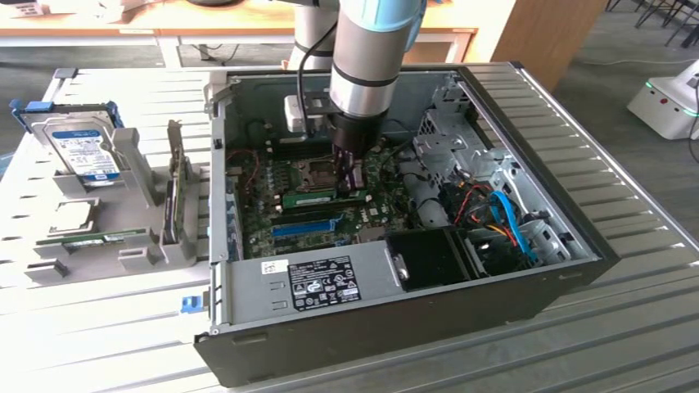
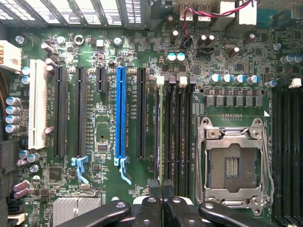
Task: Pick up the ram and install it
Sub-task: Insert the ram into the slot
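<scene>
The ram (image 1: 322,197), a thin green stick with a white label, stands on edge in a memory slot of the motherboard inside the open computer case (image 1: 327,282). My gripper (image 1: 353,187) reaches straight down from the arm onto the ram's end toward the exterior view's right. In the wrist view the ram (image 2: 159,127) shows edge-on as a narrow line between the black memory slots, running into the seam of my gripper (image 2: 162,188). The black fingertips (image 2: 152,189) are pressed together around that edge. White slot clips (image 2: 160,80) sit at the ram's far end.
A blue slot (image 2: 120,113) and black expansion slots lie beside the memory slots, and the open CPU socket (image 2: 234,161) lies on the other side. Blue cables (image 1: 508,217) and a black fan shroud (image 1: 431,255) fill the case's near corner. Outside it, a grey holder keeps a hard drive (image 1: 85,151) and another green stick (image 1: 104,239).
</scene>
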